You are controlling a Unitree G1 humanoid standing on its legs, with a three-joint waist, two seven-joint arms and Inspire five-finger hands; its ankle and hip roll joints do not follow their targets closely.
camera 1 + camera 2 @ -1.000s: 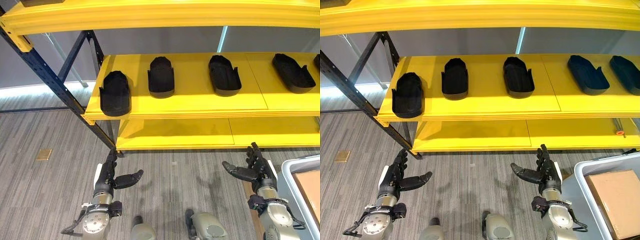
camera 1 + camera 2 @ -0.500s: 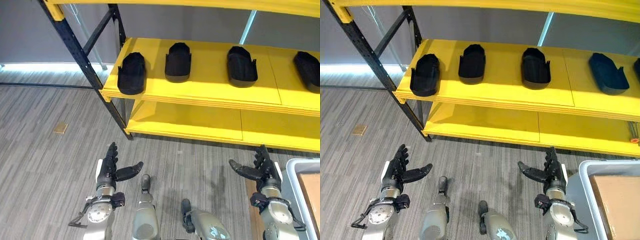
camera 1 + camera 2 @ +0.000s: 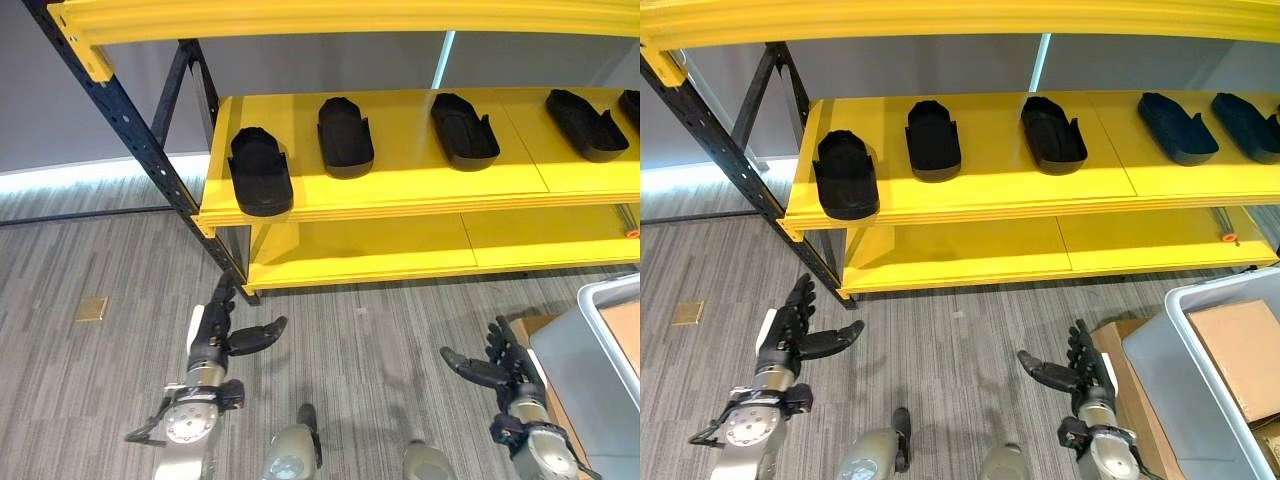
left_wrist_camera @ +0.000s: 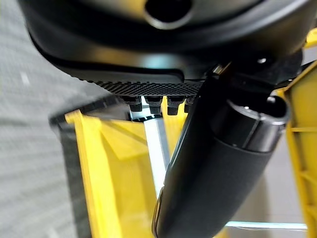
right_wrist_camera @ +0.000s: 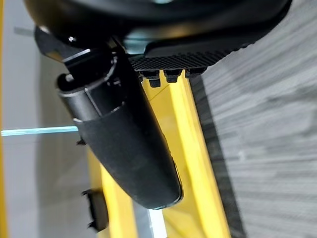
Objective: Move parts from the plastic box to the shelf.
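Note:
Several black moulded parts lie in a row on the yellow shelf [image 3: 400,180]: one [image 3: 260,170] at its left end, another [image 3: 345,137] beside it, a third [image 3: 464,125] further right, and more [image 3: 1177,128] towards the right end. The grey plastic box [image 3: 1180,395] stands on the floor at the lower right, with a brown cardboard box [image 3: 1240,355] inside it. My left hand [image 3: 212,335] hangs open and empty above the floor at the lower left. My right hand [image 3: 1080,372] is open and empty just left of the plastic box. The thumb [image 4: 213,173] of the left hand sticks out sideways.
A dark blue upright post [image 3: 120,130] with a diagonal brace carries the shelf's left end. A lower yellow shelf [image 3: 970,250] sits just above the grey floor, with a small orange item [image 3: 1229,237] at its right end. A flat cardboard piece [image 3: 1118,350] lies under the box's left side.
The whole picture has shifted, so the camera has moved; the plastic box now shows further into view at the right. Both hands stay open and empty.

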